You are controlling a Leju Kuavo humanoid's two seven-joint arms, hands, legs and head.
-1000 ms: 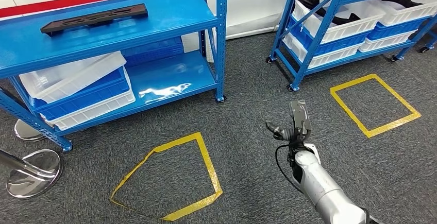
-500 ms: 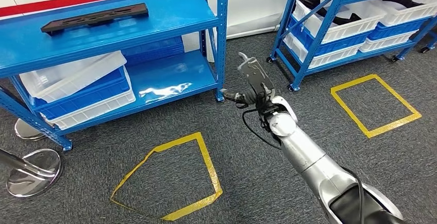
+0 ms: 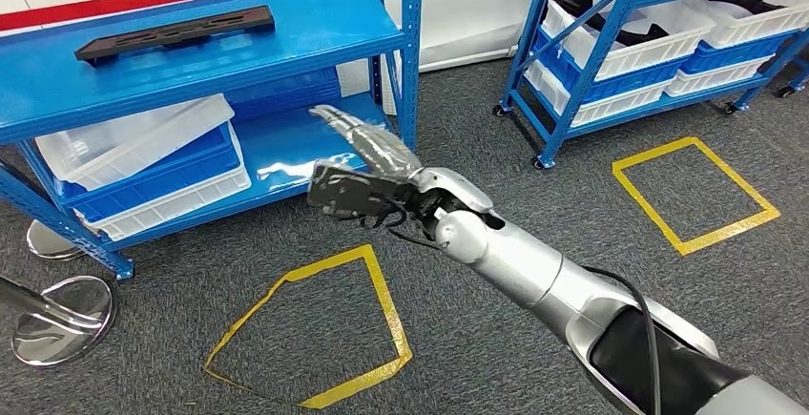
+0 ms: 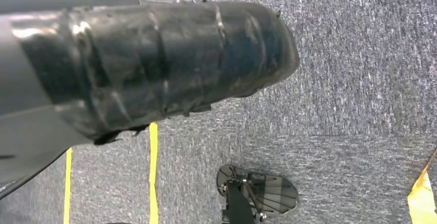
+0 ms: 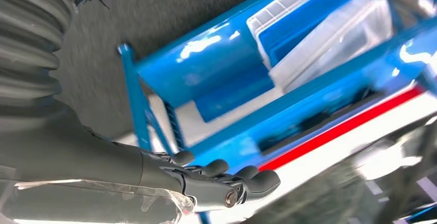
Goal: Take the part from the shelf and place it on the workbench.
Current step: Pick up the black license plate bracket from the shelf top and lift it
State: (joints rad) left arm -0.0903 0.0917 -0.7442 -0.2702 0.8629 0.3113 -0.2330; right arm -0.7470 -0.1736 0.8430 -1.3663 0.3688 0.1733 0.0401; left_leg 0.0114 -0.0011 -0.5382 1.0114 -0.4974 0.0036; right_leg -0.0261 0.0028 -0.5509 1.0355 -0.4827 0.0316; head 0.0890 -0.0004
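On the blue shelf [image 3: 315, 29] at the left, the part [image 3: 176, 32] lies flat on the top level, a long dark slotted bar, its long axis running left to right, right end slightly farther back. The right hand [image 3: 367, 172] hangs in front of the lower level, fingers apart, apparently holding nothing.

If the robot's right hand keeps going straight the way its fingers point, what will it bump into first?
Probably the blue shelf. The right robot hand is open, its fingers reaching left, nearly level, toward the space above the shelf's lower level, below the top deck. Depth is hard to judge, so it might meet the shelf's front edge first.
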